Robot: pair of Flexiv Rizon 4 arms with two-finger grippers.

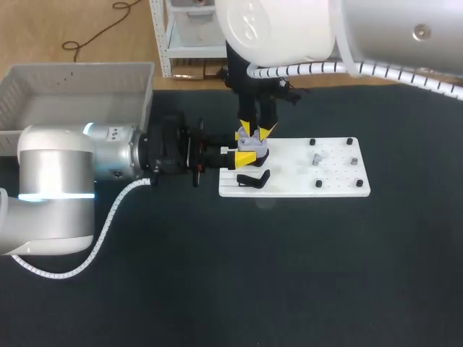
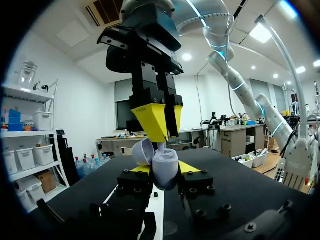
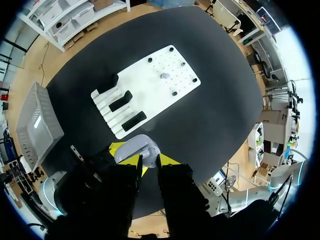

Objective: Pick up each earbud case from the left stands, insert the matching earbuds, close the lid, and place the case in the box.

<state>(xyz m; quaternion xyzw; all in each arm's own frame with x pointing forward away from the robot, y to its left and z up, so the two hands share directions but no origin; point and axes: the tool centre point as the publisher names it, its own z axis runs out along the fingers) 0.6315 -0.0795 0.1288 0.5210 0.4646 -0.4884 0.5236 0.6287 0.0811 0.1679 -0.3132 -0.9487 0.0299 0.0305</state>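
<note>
The black counter (image 1: pixel 289 275) has a gray box (image 1: pixel 72 94) at 10 o'clock and a white board (image 1: pixel 289 163) near the middle. The left end effector (image 2: pixel 165 169) is clamped on the open purple earbud case (image 1: pixel 253 156) over the board's 9 o'clock end. The right end effector (image 2: pixel 166 135) hangs just above the case; its fingers are slightly apart; whether they are moving, I cannot tell.

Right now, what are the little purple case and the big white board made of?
The earbud case looks like smooth plastic, pale lavender with a soft sheen: light glints off its rounded shell. The white board seems rigid plastic or painted sheet, matte and flat, with rows of small holes; I can't tell which.
</note>
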